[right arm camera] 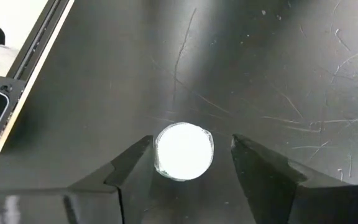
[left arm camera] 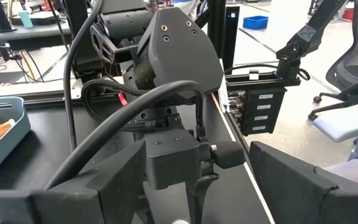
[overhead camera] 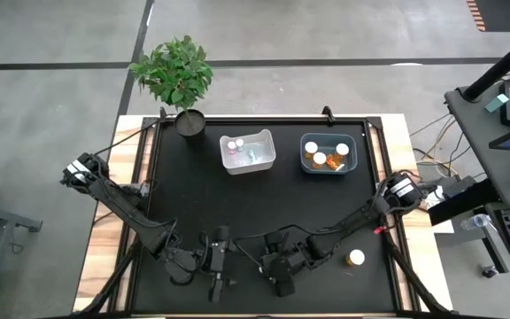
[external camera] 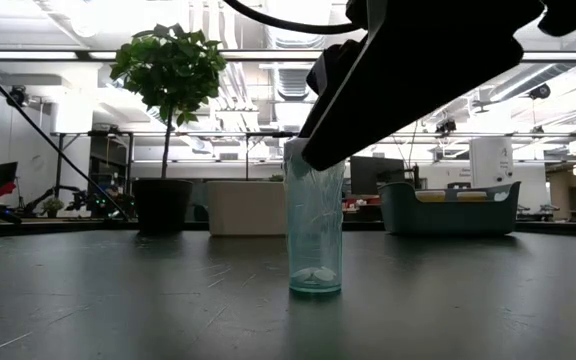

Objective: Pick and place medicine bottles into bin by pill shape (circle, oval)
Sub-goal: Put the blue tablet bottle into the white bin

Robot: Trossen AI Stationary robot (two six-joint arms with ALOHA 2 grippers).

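Observation:
A small clear bottle [external camera: 315,240] stands upright on the black table, white pills at its bottom. In the right wrist view its white cap [right arm camera: 184,151] lies between the fingers of my right gripper [right arm camera: 191,155], which is open and slants down over it near the table's front edge [overhead camera: 282,273]. One finger is close beside the cap; a gap shows at the other. My left gripper [overhead camera: 215,270] hangs open to the left of it, pointing at the right arm. An amber bottle with a white cap [overhead camera: 355,258] stands at the front right.
At the back stand a white bin [overhead camera: 264,159] with whitish bottles and a blue-grey bin [overhead camera: 306,142] with amber bottles. A potted plant [overhead camera: 181,75] sits at the back left corner. Bare table lies between the bins and the grippers.

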